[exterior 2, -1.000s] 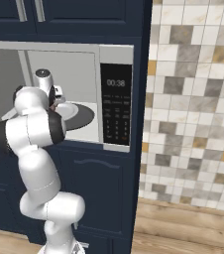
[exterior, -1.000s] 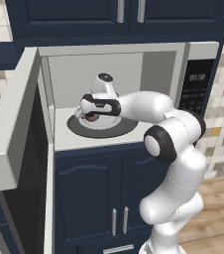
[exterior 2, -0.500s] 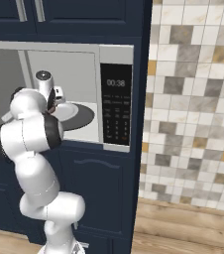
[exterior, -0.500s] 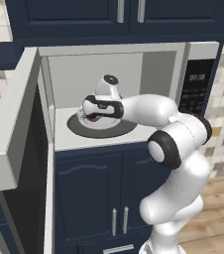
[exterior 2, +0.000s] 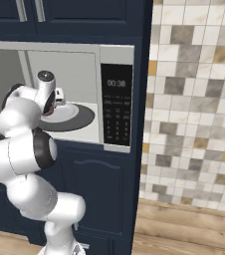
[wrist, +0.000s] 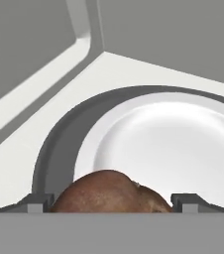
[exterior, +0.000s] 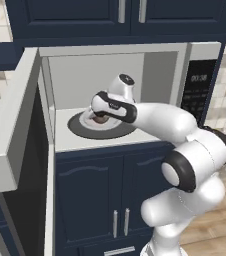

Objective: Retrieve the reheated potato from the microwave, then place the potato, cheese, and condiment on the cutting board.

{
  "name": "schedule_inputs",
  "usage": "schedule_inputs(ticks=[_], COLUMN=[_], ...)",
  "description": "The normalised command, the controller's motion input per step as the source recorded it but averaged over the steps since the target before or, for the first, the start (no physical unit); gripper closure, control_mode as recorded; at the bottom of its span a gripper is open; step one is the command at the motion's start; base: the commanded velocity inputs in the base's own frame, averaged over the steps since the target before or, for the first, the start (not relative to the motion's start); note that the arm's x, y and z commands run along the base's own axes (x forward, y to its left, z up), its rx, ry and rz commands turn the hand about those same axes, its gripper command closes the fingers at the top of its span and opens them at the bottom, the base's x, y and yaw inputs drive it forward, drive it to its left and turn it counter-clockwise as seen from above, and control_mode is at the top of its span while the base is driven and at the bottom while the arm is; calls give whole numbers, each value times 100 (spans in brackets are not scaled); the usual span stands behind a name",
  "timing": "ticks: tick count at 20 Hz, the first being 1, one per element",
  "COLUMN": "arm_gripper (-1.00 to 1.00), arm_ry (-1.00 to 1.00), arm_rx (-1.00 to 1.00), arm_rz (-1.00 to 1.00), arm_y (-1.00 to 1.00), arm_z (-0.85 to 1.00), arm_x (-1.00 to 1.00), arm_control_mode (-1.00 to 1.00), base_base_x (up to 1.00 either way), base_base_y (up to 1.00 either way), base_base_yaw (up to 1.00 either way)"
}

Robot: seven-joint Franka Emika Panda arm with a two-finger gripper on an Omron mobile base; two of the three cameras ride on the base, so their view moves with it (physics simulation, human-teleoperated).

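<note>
The microwave (exterior: pixel 204 54) stands with its door (exterior: pixel 9 131) swung wide to the left. Inside, a reddish-brown potato (wrist: pixel 109 194) is held above the white plate (wrist: pixel 168 144) over the dark turntable (exterior: pixel 85 131). My gripper (wrist: pixel 112 202) is low over the plate and closed on the potato, with one fingertip on each side. From the left base view the potato (exterior: pixel 100 119) peeks out under the hand, where the gripper (exterior: pixel 99 117) points down. From the right base view my hand and gripper (exterior 2: pixel 59 99) reach over the plate (exterior 2: pixel 67 113). The cheese, condiment and cutting board are out of view.
The keypad panel (exterior 2: pixel 116 110) sits on the microwave's right side. Dark blue cabinet doors (exterior: pixel 92 200) are below and more cabinets (exterior: pixel 130 15) above. A tiled wall (exterior 2: pixel 194 114) runs to the right. The microwave's back corner (wrist: pixel 96 30) is close behind the plate.
My hand has eased a little to the right and back toward the microwave's opening, carrying the potato. The jaws keep the same width.
</note>
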Motion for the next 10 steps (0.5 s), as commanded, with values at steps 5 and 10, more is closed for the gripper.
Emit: schedule_inputs(ticks=[5,10], arm_gripper=[100,100], arm_ry=[0,-7], arm_rx=[0,0], arm_rz=[0,0], arm_y=[-25,-27], arm_z=[22,18], arm_x=[-62,-66], arm_control_mode=[-100,-100], base_base_x=[0,0], base_base_y=[0,0], base_base_yaw=[0,0])
